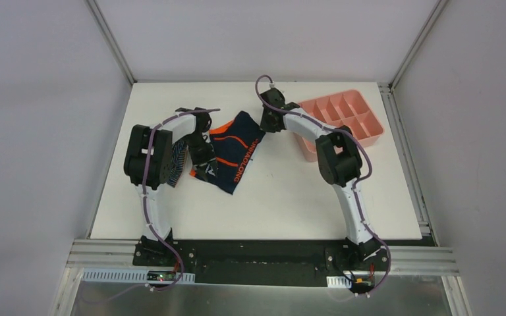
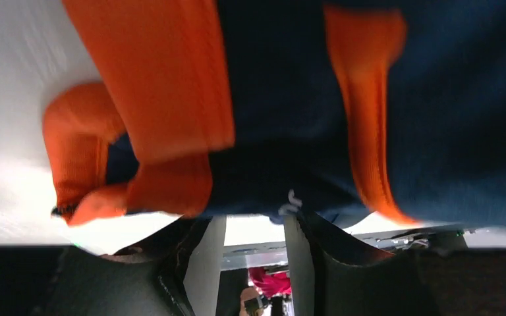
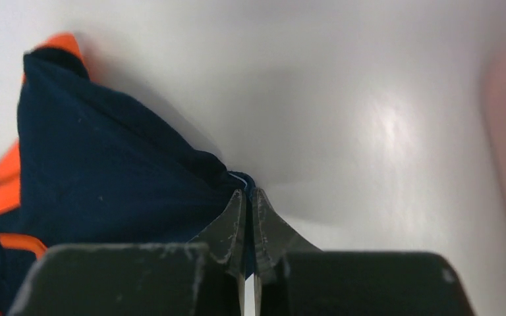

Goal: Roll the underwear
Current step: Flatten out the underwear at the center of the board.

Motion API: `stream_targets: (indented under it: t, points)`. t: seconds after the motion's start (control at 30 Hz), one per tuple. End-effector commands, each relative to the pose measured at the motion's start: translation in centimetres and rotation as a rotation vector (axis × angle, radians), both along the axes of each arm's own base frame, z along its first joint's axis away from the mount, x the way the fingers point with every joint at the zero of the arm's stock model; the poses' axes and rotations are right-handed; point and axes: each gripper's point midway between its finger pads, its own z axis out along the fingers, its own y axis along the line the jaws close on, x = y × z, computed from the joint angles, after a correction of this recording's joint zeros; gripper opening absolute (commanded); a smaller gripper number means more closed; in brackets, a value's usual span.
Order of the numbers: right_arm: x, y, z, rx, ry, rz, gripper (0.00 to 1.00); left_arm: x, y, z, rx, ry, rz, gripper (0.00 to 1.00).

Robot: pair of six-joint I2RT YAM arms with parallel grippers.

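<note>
Pinching the far corner of the navy underwear [image 1: 236, 155] with the right tool [image 1: 263, 125], clenched tight on the cloth. Lying rumpled mid-desk [image 1: 290, 197], orange trim showing. At its near-left edge with the left tool [image 1: 204, 161], fingers [image 2: 194, 263] parted, cloth at the tips; cannot tell whether gripped. Just left of that tool, striped underwear [image 1: 179, 158]; far right, a pink tray [image 1: 369, 135]

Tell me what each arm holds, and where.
Right fingers pinch a corner of the navy underwear. Left fingers sit at its orange-trimmed edge; hold unclear.
</note>
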Motion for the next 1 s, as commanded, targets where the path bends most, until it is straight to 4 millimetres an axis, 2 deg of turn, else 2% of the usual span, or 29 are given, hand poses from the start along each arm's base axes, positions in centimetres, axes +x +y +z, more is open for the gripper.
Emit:
stream_targets:
  t: [0.0, 0.13, 0.17, 0.3, 0.33, 0.4, 0.47, 0.53, 0.67, 0.7, 0.8, 0.83, 0.9, 0.97]
  points:
    - [-5.3, -3.2, 3.7, -0.052, 0.050, -0.059, 0.00, 1.8, 1.0, -0.4, 0.033, -0.026, -0.030, 0.38]
    - [-11.2, -5.3, 4.2, -0.064, 0.200, -0.076, 0.00, 3.5, 1.3, -0.6, 0.054, -0.046, -0.070, 0.38]
    - [-12.7, -5.5, 5.0, -0.048, 0.218, -0.072, 0.02, 4.0, 1.3, -0.7, 0.055, -0.051, -0.079, 0.38]
    - [-18.6, -5.0, 5.8, 0.023, 0.305, -0.015, 0.06, 6.6, 1.5, -0.4, 0.081, -0.096, -0.122, 0.38]
    - [-19.6, -5.0, 5.9, 0.026, 0.316, -0.006, 0.13, 7.3, 1.9, -0.1, 0.100, -0.111, -0.142, 0.38]
    - [-20.9, -5.4, 6.4, 0.018, 0.326, 0.002, 0.33, 9.0, 2.6, 1.5, 0.141, -0.167, -0.182, 0.38]
    - [-21.0, -6.1, 7.0, -0.004, 0.315, -0.003, 0.44, 9.9, 3.1, 3.4, 0.164, -0.216, -0.219, 0.40]
    - [-20.5, -6.6, 7.4, -0.022, 0.287, -0.015, 0.52, 9.9, 2.8, 5.2, 0.130, -0.255, -0.214, 0.43]
    - [-19.5, -7.1, 7.7, -0.016, 0.287, -0.043, 0.53, 8.0, 2.1, 8.0, 0.069, -0.281, -0.173, 0.50]
    - [-19.4, -7.3, 7.7, -0.012, 0.289, -0.053, 0.53, 7.3, 2.0, 8.5, 0.060, -0.282, -0.155, 0.55]
    - [-19.5, -8.1, 7.4, 0.008, 0.291, -0.086, 0.53, 4.5, 1.7, 8.8, 0.029, -0.250, -0.095, 0.75]
    - [-19.5, -8.3, 7.3, 0.026, 0.292, -0.096, 0.52, 3.5, 1.5, 8.6, 0.011, -0.236, -0.074, 0.79]
    - [-19.7, -8.9, 6.8, 0.067, 0.304, -0.122, 0.52, 2.2, 1.1, 7.9, -0.018, -0.238, -0.027, 0.77]
    - [-19.9, -9.0, 6.5, 0.109, 0.319, -0.125, 0.52, 0.8, 1.5, 6.5, 0.002, -0.237, 0.019, 0.68]
